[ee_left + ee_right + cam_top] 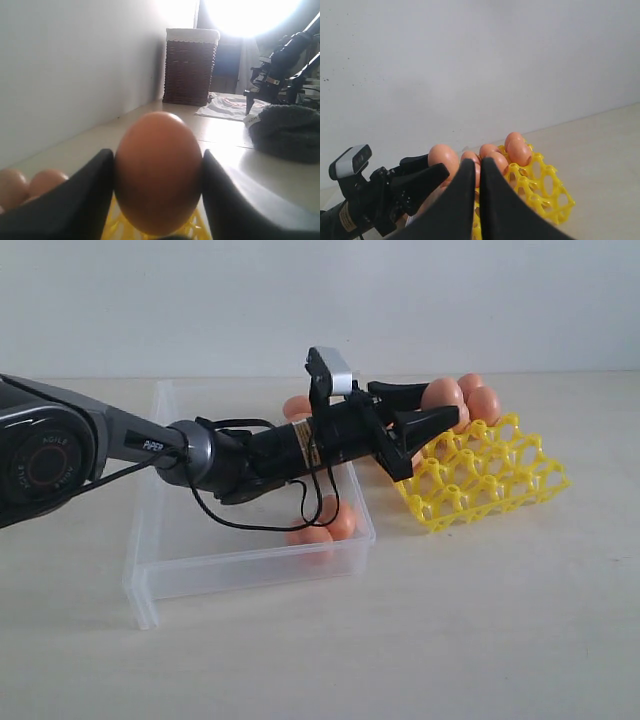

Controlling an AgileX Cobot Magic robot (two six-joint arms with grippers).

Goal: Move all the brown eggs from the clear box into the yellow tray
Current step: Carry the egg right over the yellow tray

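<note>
The left fingers (80,200) are clamped on one egg (159,172), one black finger on each side of its wide middle. The long axis of the egg therefore stands across the grip, roughly upright. In the exterior view this egg hangs right of centre, over the left back corner of the tray (500,485). It is just beside the seated eggs (478,398), which fill the back row in the upper right of the frame. Whether it touches one of them I cannot tell.

The left wrist view shows yellow lattice directly under the egg, so the cup lies below the fingers and not ahead of them. I judge that the coming move is a short descent and then a release. The empty cups spread toward the lower right of the frame. The neighbours are very near, so the egg could knock one on the way down.

The right fingers (457,200) are pressed together and hold nothing. That arm does not show in the exterior view, so the left arm is clearly the nearer one.

The box (160,570) sits left of the tray on the desk (500,640), and the left arm reaches over it. Loose eggs (325,525) lie at its near right corner. Another egg (297,405) seems to lie by the far wall, partly behind the arm. The task is not yet finished.
</note>
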